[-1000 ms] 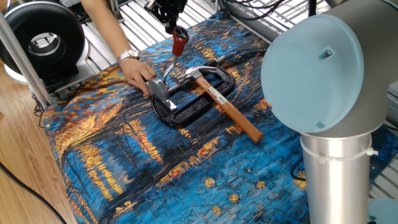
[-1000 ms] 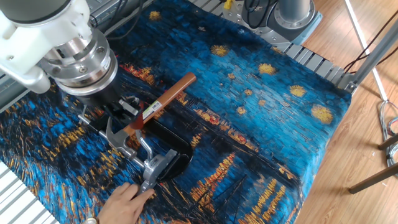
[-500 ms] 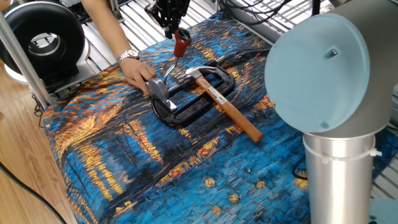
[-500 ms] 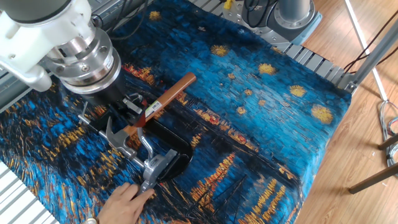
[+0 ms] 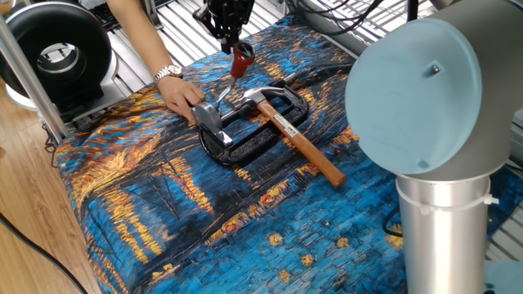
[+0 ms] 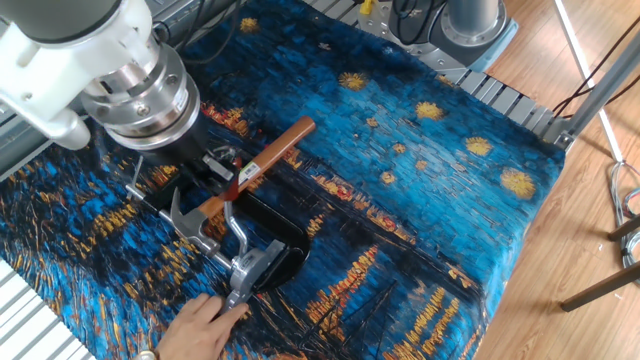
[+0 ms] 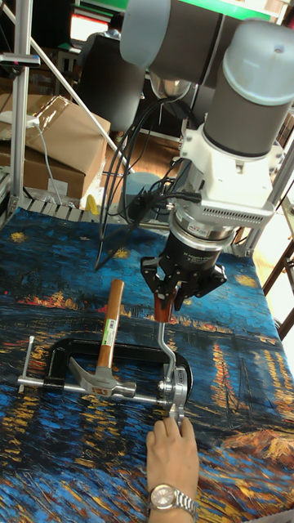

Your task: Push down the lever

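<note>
The lever is a thin bent silver rod with a dark red end. It rises from a silver bracket on a black oval base. My gripper is nearly shut, and its tips rest on either side of the red end. The gripper hangs just above and left of that end in one fixed view. In the other fixed view the gripper sits under the big wrist, partly hidden. The rod stands near upright.
A wooden-handled hammer lies across the black base, its steel head by the bracket. A person's hand with a wristwatch holds the bracket down. A blue and orange painted cloth covers the table. The arm's large base stands at the right.
My gripper has shifted slightly sideways toward the hammer handle. The lever's red end has moved with it by a small amount. The hand and hammer stay put.
</note>
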Robot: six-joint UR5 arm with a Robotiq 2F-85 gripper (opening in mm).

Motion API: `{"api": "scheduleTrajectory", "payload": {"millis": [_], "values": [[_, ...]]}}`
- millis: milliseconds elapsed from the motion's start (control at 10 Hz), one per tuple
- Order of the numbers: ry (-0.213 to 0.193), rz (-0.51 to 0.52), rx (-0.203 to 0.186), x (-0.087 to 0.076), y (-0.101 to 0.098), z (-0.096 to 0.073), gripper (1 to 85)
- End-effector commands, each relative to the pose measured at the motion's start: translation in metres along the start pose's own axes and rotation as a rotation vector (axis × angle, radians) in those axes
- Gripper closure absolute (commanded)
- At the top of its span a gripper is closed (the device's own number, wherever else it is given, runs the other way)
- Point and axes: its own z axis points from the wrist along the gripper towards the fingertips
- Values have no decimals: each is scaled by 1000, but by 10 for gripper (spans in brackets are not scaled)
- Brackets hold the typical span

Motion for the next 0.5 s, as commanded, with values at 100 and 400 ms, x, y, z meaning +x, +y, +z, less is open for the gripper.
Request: {"api": "scheduleTrajectory", "payload": {"millis": [100, 400], "values": [[53, -8, 5, 13, 0, 8, 610], [84, -31, -2, 19, 2, 22, 613]]}}
